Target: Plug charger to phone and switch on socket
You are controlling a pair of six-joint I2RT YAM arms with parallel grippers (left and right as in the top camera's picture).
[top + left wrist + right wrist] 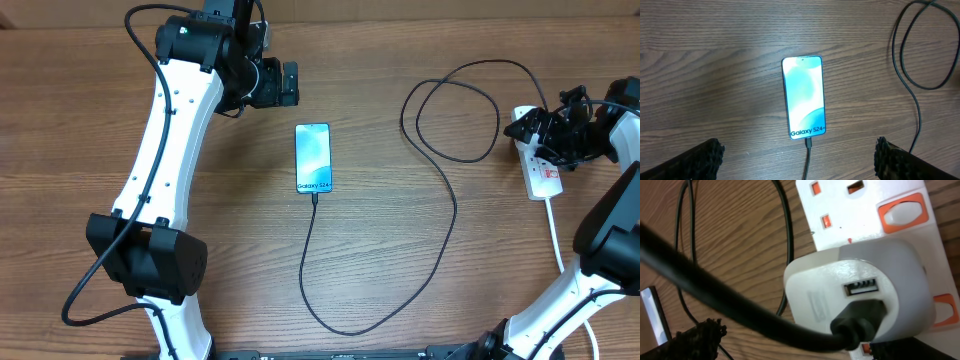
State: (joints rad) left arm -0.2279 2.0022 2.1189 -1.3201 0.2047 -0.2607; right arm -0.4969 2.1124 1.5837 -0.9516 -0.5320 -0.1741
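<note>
The phone (313,158) lies face up at the table's middle with its screen lit. It also shows in the left wrist view (804,96). The charger's thin black cable (440,190) has its tip in the phone's bottom edge (809,143). It runs down, loops right and up to the socket (545,175). In the right wrist view its black plug (857,320) sits in a white adapter (860,290) plugged into the socket (860,215). My left gripper (800,162) is open and empty, above and left of the phone (278,85). My right gripper (795,347) is open, its fingers either side of the plug, over the socket (552,130).
The socket has orange switches (901,212), one above the adapter and one at its lower right (945,311). Its white cord (556,235) runs toward the front right. The cable's loop (455,110) lies on the wood left of the socket.
</note>
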